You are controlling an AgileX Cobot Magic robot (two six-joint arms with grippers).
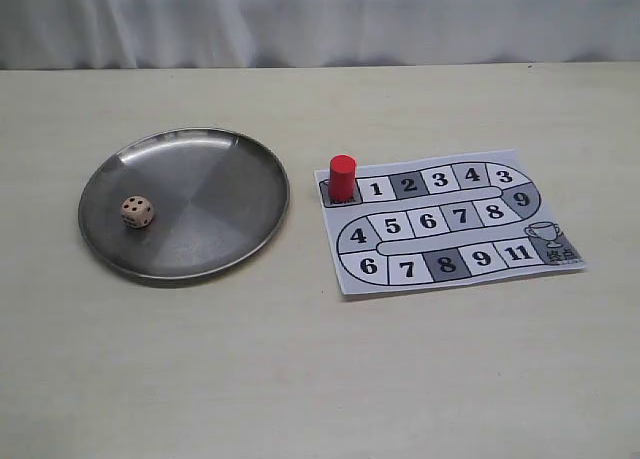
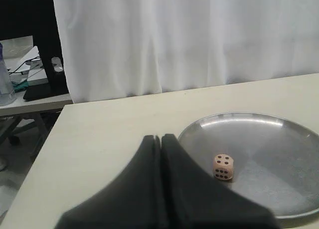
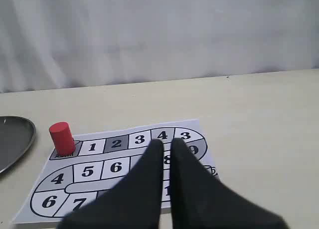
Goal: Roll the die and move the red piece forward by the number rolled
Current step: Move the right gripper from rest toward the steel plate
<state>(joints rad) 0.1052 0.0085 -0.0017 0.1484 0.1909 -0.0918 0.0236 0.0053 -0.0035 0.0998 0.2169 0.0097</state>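
The die (image 1: 137, 211) lies in the left part of a round metal plate (image 1: 215, 194), with four pips on its top face. The red piece (image 1: 342, 176) stands upright on the dark start square just left of square 1 on the paper game board (image 1: 352, 277). Neither gripper shows in the exterior view. In the left wrist view my left gripper (image 2: 159, 137) is shut and empty, short of the die (image 2: 224, 166) and the plate (image 2: 271, 149). In the right wrist view my right gripper (image 3: 166, 141) is short of the board (image 3: 115, 143), its fingers nearly together and holding nothing, well apart from the red piece (image 3: 61, 135).
The board's numbered track winds from 1 to a trophy square (image 1: 545, 241) at its far right end. A white curtain (image 1: 320, 19) closes off the back of the pale table (image 1: 300, 379). The plate's edge (image 3: 15, 134) shows beside the board.
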